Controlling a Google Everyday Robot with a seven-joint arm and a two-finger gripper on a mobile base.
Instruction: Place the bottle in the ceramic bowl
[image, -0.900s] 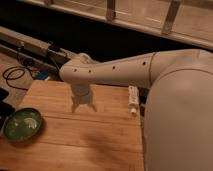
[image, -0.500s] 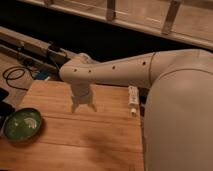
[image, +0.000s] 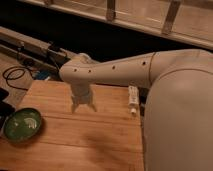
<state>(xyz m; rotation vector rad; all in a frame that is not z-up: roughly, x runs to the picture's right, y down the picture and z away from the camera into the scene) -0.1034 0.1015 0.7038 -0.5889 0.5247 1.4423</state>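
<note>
gripper (image: 83, 107): hangs well above wooden table (image: 100, 145), pointing down, around mid-board toward the 12 o'clock side.
jaws: apart, nothing between them, holding nothing.
bottle (image: 133, 99): lies flat on table near its 3 o'clock edge, just beside the white arm (image: 115, 70).
bottle from jaws: roughly 3 o'clock, apart, not touching.
bottle long axis: runs about 12 to 6; cap end hard to tell.
ceramic bowl (image: 22, 125): sits at table's 8 o'clock corner, empty, well apart from bottle.
bowl from jaws: about 8 o'clock, opposite side from bottle.
step judged: reach not yet done; needs sideways shift toward 3 o'clock, with jaws set across the 12–6 axis.
risk judged: bottle near edge, could roll off if nudged.
</note>
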